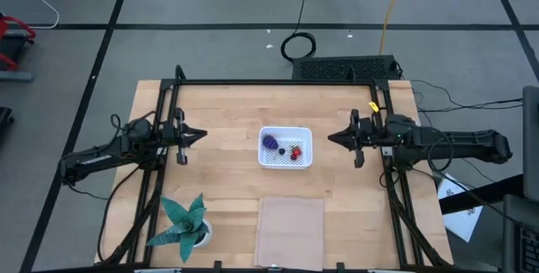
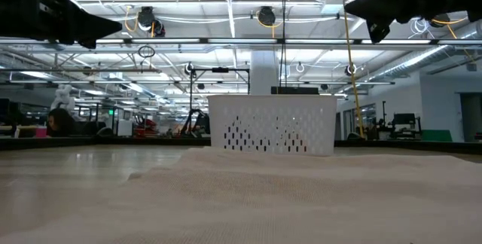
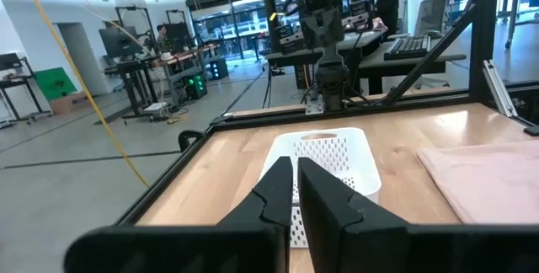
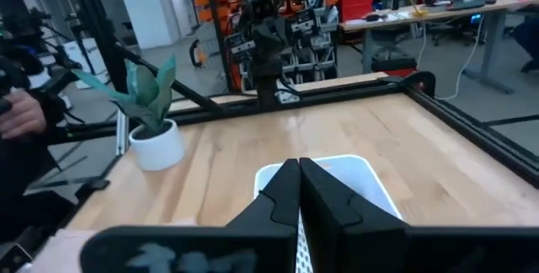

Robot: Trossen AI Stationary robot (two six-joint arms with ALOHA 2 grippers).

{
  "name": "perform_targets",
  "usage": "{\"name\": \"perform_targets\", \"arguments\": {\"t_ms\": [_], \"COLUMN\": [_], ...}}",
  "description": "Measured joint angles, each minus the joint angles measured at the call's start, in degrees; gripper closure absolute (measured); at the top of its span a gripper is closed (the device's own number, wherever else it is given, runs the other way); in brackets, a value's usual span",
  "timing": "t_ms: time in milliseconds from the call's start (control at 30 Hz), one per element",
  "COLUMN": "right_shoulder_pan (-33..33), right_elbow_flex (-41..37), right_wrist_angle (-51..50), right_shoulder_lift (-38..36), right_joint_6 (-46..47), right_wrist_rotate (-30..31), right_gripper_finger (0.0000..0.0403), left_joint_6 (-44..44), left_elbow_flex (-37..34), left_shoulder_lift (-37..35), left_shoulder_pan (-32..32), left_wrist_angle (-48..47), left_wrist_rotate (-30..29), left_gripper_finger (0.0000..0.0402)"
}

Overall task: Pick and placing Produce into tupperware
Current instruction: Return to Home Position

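The white tupperware (image 1: 285, 147) stands at the middle of the table, resting on its bottom. Inside it lie the purple lump (image 1: 269, 141), the red piece (image 1: 296, 151) and a small dark ball (image 1: 282, 150). In the low view the tupperware (image 2: 273, 124) shows its perforated wall. My left gripper (image 1: 202, 135) hovers shut to the left of the tupperware, raised above the table. My right gripper (image 1: 330, 138) hovers shut to its right, also raised. Each wrist view looks past shut fingers, the left gripper (image 3: 295, 169) and the right gripper (image 4: 298, 169), at the tupperware (image 3: 333, 159) (image 4: 354, 180).
A teal spiky potted plant (image 1: 183, 222) stands at the near left corner. A flat pinkish rectangle (image 1: 290, 229) lies near the table's near edge, below the tupperware. A black frame (image 1: 278, 82) runs along the far edge. People show in the room beyond.
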Motion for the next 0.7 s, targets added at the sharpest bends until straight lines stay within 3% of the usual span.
{"name": "perform_targets", "arguments": {"t_ms": [267, 700], "right_shoulder_pan": [-0.01, 0.0], "right_elbow_flex": [-6.0, -11.81], "right_wrist_angle": [5.77, 3.31], "right_shoulder_lift": [-7.91, -15.29], "right_joint_6": [-1.19, -5.27], "right_wrist_rotate": [0.17, -1.65], "right_gripper_finger": [0.0403, 0.0403], "left_joint_6": [0.0, -2.37], "left_elbow_flex": [0.01, 0.0], "left_shoulder_lift": [0.01, 0.0], "left_shoulder_pan": [0.0, 0.02], "left_wrist_angle": [-0.12, -0.14], "left_wrist_rotate": [0.01, -0.02], "left_gripper_finger": [0.0376, 0.0376]}}
